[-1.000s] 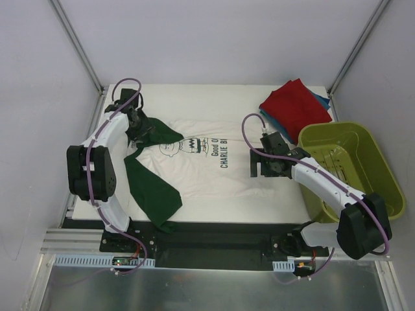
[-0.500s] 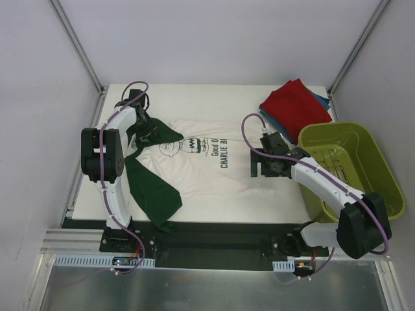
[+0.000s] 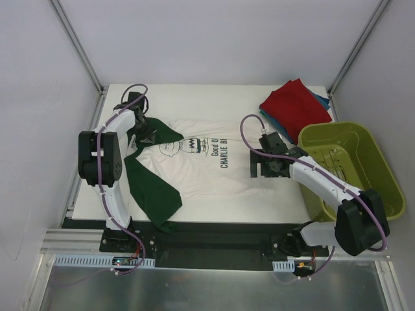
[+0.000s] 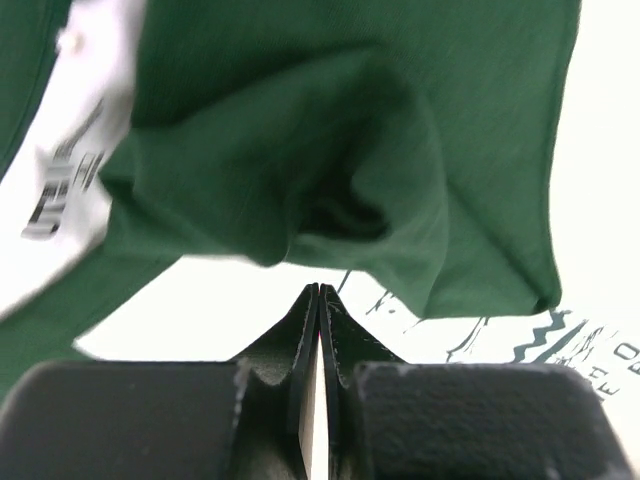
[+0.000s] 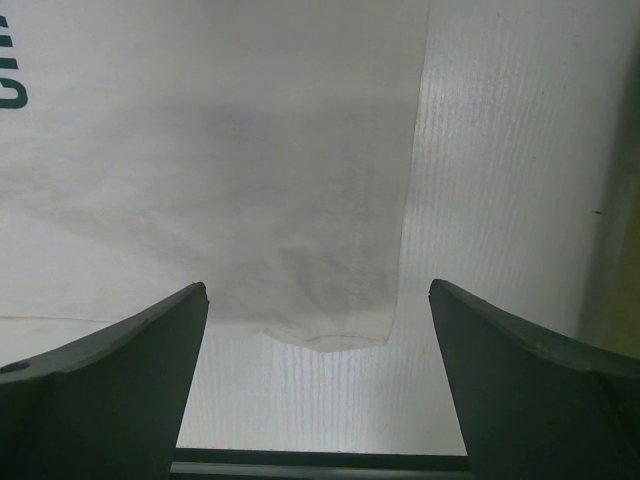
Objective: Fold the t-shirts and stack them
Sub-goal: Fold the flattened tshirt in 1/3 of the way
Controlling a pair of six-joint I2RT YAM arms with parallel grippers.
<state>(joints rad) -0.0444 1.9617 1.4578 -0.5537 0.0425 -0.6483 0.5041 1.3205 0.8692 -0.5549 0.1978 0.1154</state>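
1. Cream-white t-shirt point(image 3: 207, 170) is lying spread flat across the mid table point(image 3: 207, 96), collar to the L, hem to the R, black lettering facing up.
2. L gripper point(image 3: 144, 131) is sitting at far L on the shirt's far green sleeve point(image 3: 165, 134), w/ jaws pressing fully together. In the wrist view the tips are meeting right at the lower edge of bunched green cloth. Can't tell if any cloth is caught btwn them.
3. Near green sleeve point(image 3: 154, 194) is trailing toward the near table edge, its end reaching that edge.
4. Bare table is showing as a strip along the far side behind the shirt, and a thinner one along the L edge.
5. R gripper point(image 3: 259, 170) is sitting over the shirt's hem, jaws standing wide apart and gripping nothing. In the wrist view a hem corner is lying btwn the fingers point(image 5: 120, 370), w/ bare table to its R.
6. Red t-shirt point(image 3: 295, 107) is lying folded at the far-R corner on top of the teal-blue t-shirt point(image 3: 324, 99), which is only peeking out at the edges. Both are lying apart from the cream shirt.
7. Olive-green basket point(image 3: 382, 170) is sitting at the R table edge, just beside the red stack's near side. A bare strip is running btwn hem and basket.
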